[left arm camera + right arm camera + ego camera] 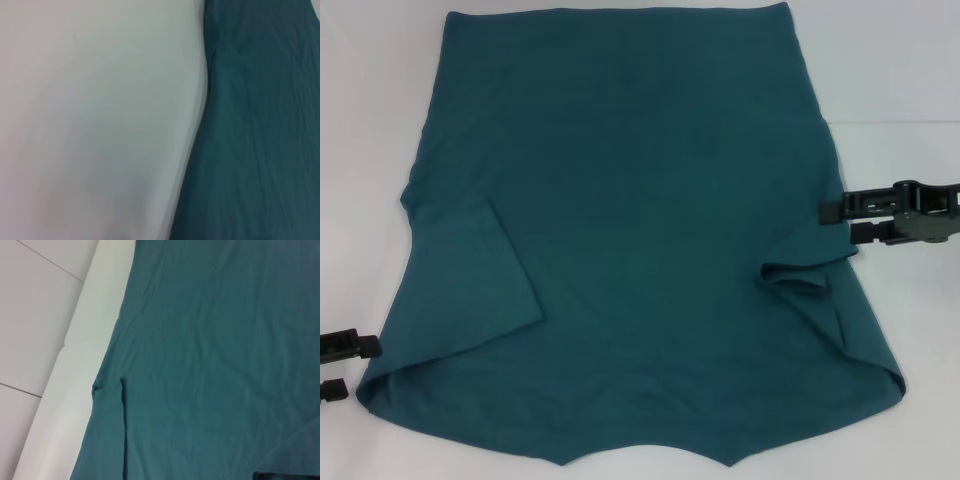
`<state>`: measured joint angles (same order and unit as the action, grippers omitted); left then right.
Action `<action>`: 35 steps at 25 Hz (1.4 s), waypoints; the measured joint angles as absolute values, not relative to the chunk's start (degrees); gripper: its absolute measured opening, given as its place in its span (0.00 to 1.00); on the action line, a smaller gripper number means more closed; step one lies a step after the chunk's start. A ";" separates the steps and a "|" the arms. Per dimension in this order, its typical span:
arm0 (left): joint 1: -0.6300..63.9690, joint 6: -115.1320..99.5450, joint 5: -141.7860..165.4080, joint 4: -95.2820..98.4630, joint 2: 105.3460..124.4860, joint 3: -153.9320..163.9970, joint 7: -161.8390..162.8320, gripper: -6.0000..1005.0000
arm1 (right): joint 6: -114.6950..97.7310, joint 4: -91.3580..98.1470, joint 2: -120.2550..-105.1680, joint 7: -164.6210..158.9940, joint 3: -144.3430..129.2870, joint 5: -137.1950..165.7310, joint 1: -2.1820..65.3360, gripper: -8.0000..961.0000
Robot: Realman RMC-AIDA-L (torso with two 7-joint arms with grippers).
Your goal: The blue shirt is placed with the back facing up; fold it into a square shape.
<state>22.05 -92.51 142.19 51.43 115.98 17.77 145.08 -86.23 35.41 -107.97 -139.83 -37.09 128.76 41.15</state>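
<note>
— Nearest the head camera: collar end of the blue shirt (630,240), plain side up, spread flat over the white table (360,120) and filling most of the view.

— Far left, low down?

— Left gripper (342,366), only two dark finger tips poking in from the edge, one above the other, set apart with a gap between, just beside the shirt's near left corner, holding nothing. Left sleeve folded in over the body.

— Left wrist view?

— Bare white table (90,125) beside the shirt's (260,140) side edge; none of that arm's own fingers visible.

— Middle?

— Smooth teal fabric, no lettering showing.

— Right side?

— Right gripper (847,222) reaching in level from the right, fingers wide open, tips at the shirt's right edge just above the bunched right sleeve. Pinching cloth or merely touching: cannot tell.

— Right wrist view?

— Shirt (215,355) with faint creases, one folded sleeve edge, white table rim (85,340), grey floor tiles (30,315) beyond, unseen from the head.
</note>
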 joint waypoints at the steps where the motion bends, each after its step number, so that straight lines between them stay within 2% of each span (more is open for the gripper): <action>1: 22.20 -92.45 142.23 51.13 115.99 17.74 145.30 0.88 | -86.22 35.44 -107.92 -139.83 -37.08 128.76 41.03 0.89; 26: 22.91 -91.08 143.45 48.60 116.36 18.89 147.28 0.88 | -86.01 35.51 -107.03 -139.73 -35.57 128.76 39.97 0.89; 35: 24.63 -90.62 143.38 46.79 116.63 20.66 146.92 0.85 | -85.90 35.50 -107.03 -139.19 -35.47 128.76 39.85 0.89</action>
<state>24.63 -90.62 143.39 46.79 116.63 20.66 146.92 -85.90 35.50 -107.03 -139.19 -35.47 128.76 39.85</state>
